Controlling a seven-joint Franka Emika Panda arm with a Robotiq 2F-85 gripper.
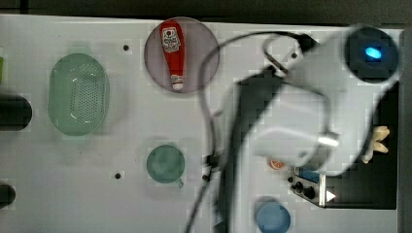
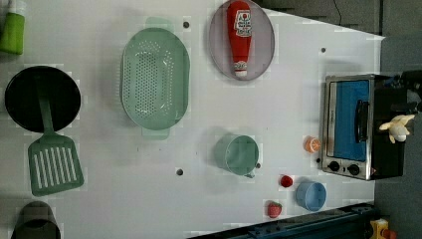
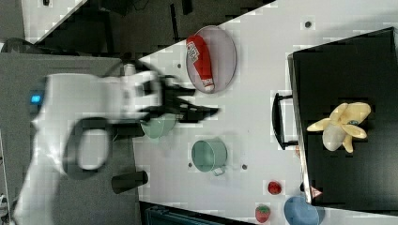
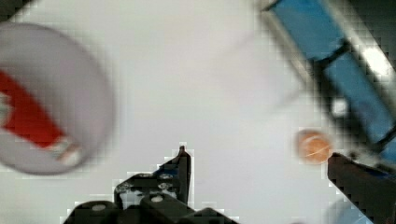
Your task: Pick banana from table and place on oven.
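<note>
— Where's the banana (image 3: 341,125)?

— Right of centre in the right view, lying on the oven (image 3: 347,79) on its black top, well apart from my pincer (image 4: 261,163). My jaws gape nearly full wide and hold nothing.

— What could spoil it?

— The banana sits well back from the oven's front edge; I judge a stray sweep of my arm could knock it down beside the orange slice (image 4: 314,146).

— Any writing?

— A label on the ketchup bottle (image 2: 239,36), upper middle of the left view, too blurred to read.
</note>
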